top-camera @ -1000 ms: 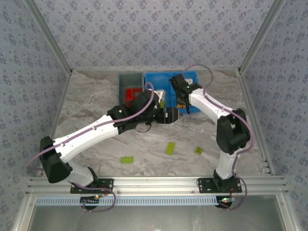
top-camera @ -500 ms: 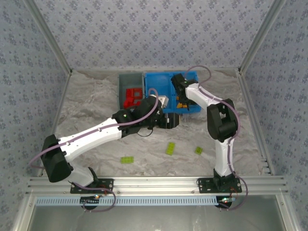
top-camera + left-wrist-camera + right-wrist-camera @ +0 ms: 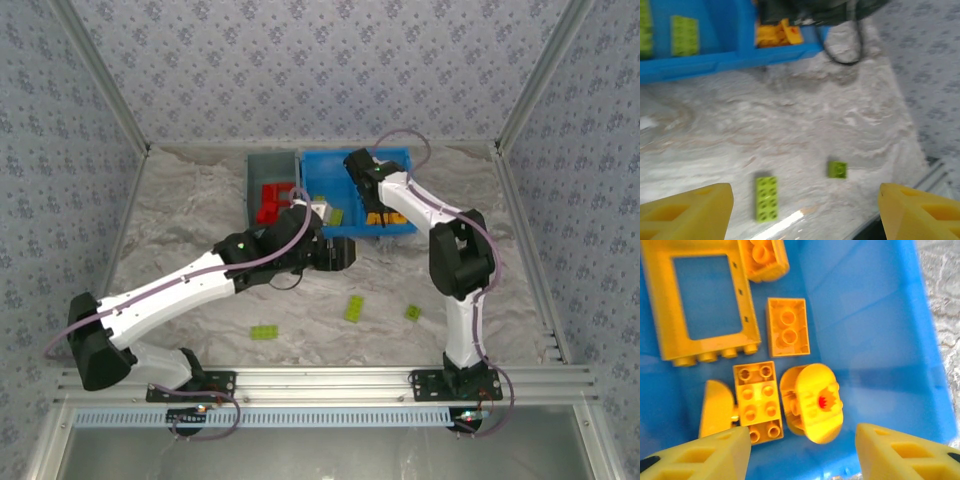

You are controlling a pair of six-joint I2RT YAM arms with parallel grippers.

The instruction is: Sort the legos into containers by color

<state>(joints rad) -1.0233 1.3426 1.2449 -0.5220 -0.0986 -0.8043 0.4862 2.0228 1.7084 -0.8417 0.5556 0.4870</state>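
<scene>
**While three green legos (image 3: 354,309) lie loose on the bench (image 3: 190,230), both grippers hang open and empty**

Where the right arm bends over the blue pair of containers (image 3: 320,175), the right gripper (image 3: 802,452) hangs above the right-hand compartment. Its yellow fingers (image 3: 700,457) are parted, and nothing is held between them. On the compartment floor beneath it lie the orange legos (image 3: 757,400). Among them are an open frame piece (image 3: 702,315), a small two-stud brick (image 3: 786,326) and a rounded piece with a red mark (image 3: 815,402), which touches the eight-stud brick beside it.

The left gripper (image 3: 805,205) sits well above the bench, just in front of the blue pair, with its fingers spread wide and nothing in its grasp. Its wrist view looks across the marbled surface at a long green brick (image 3: 766,197) and a small green brick (image 3: 837,169), which lie apart from each other. Beyond them, more lime green legos (image 3: 684,35) rest in the left-hand compartment of the blue pair.

From above, the grey container (image 3: 272,165) stands just beside the blue pair on its left and holds the red legos (image 3: 272,200). The three loose green pieces lie in the near half of the bench, between the two arm bases and well apart from the containers.
</scene>
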